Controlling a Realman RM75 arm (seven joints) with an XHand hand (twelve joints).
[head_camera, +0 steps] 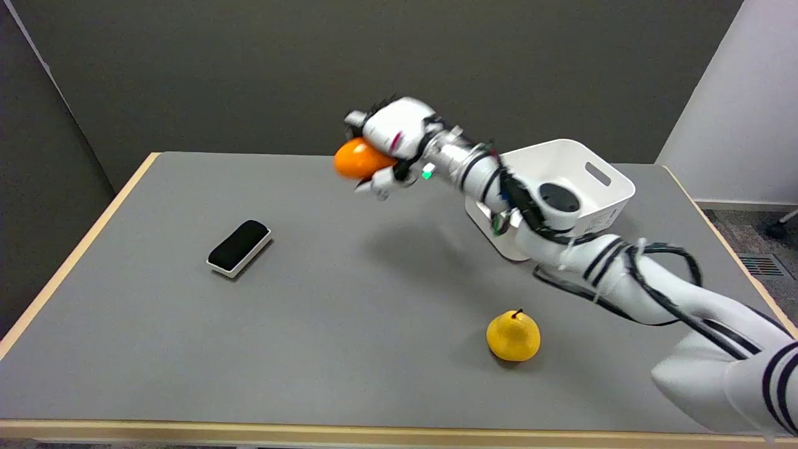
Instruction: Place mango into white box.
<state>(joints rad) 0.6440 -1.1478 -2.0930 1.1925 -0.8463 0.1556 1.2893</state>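
Grey tabletop [324, 349]: matte work surface with a pale wood edge; it carries everything listed here except the mango.
Yellow pear [513, 335]: nearest item, in front of the white box on the camera side, upright with stem up; not part of the task, well apart from the hand.
Eraser block [239, 247]: black top on a white base, far off to the box's left, lying flat, untouched.
White box [580, 187]: plastic bin with a handle slot, partly hidden behind the forearm; open top faces up, so likely ready to receive a drop.
Right hand [393, 146]: raised above the table, left of the box and slightly beyond it; fingers wrapped over and under the fruit, palm cupping it so it can't roll out.
Mango [358, 159]: orange, held in that hand, airborne, not yet over the box.
Step judged: carry phase; hand needs to swing toward the box before releasing.
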